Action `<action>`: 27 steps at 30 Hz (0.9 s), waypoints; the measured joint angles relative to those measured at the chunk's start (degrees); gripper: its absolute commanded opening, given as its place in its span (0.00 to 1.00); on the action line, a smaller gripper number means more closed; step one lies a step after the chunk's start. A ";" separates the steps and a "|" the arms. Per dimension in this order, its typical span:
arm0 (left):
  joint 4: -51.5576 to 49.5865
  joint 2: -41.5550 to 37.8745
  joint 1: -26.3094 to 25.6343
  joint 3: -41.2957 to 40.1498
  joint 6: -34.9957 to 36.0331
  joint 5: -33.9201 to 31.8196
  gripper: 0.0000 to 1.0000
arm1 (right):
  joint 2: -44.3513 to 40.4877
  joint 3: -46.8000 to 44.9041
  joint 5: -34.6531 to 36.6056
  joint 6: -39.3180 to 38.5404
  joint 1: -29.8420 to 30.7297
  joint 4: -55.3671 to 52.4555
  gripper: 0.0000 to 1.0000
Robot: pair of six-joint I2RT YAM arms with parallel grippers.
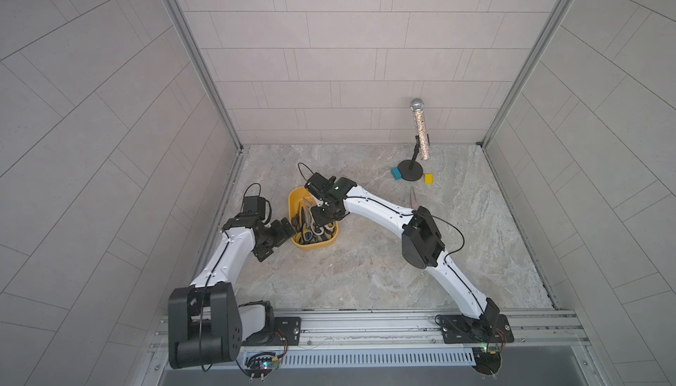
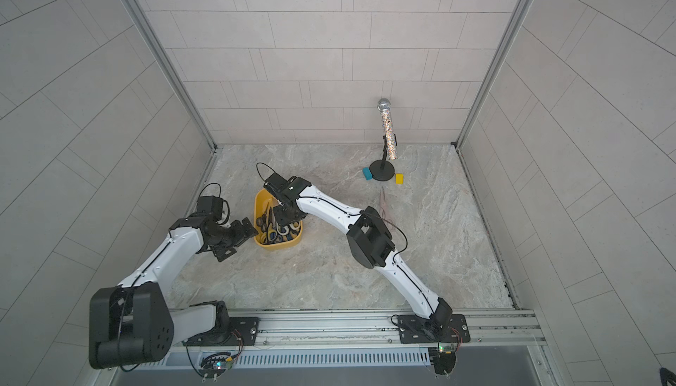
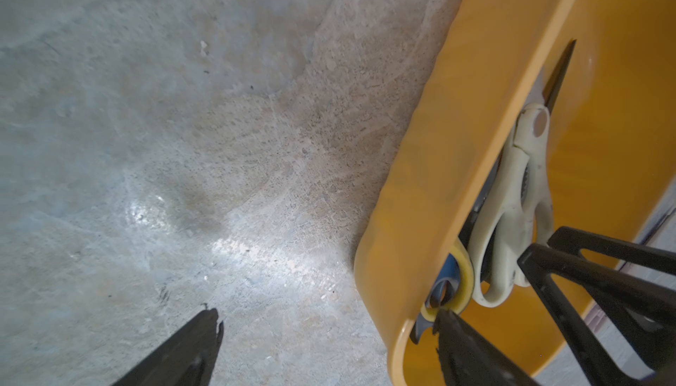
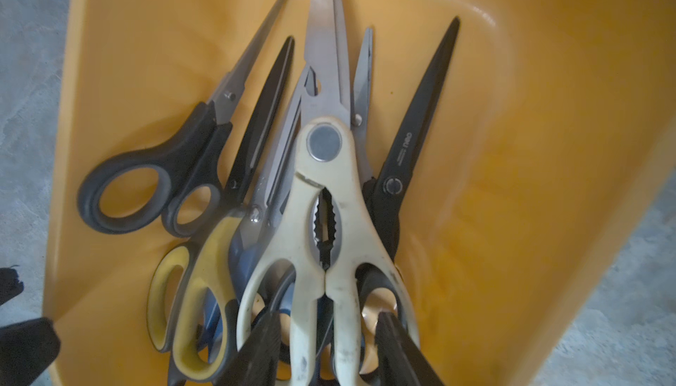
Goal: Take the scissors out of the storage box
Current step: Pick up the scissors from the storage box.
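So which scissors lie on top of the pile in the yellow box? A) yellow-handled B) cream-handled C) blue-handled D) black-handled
B: in the right wrist view the cream shears lie over the other pairs in the storage box.

Yellow storage box [image 4: 512, 110], cream shears [image 4: 329, 219], black-and-yellow scissors [image 4: 205, 274], glitter-speckled silver microphone [image 1: 420, 132], marbled grey-beige table [image 1: 365, 274]

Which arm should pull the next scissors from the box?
Right. The right gripper hangs over the box, jaws astride the handles of the cream shears, which lie on top. The left gripper is open at the box's edge, one finger outside the wall.
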 measured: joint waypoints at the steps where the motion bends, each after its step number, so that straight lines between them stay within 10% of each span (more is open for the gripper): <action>1: -0.09 0.00 0.00 0.02 0.15 -0.02 0.99 | 0.42 0.00 0.00 0.07 0.00 0.04 0.45; 27: 0.20 0.00 0.31 -0.13 1.81 -2.05 0.99 | 1.66 1.86 1.25 1.01 0.57 -0.76 0.15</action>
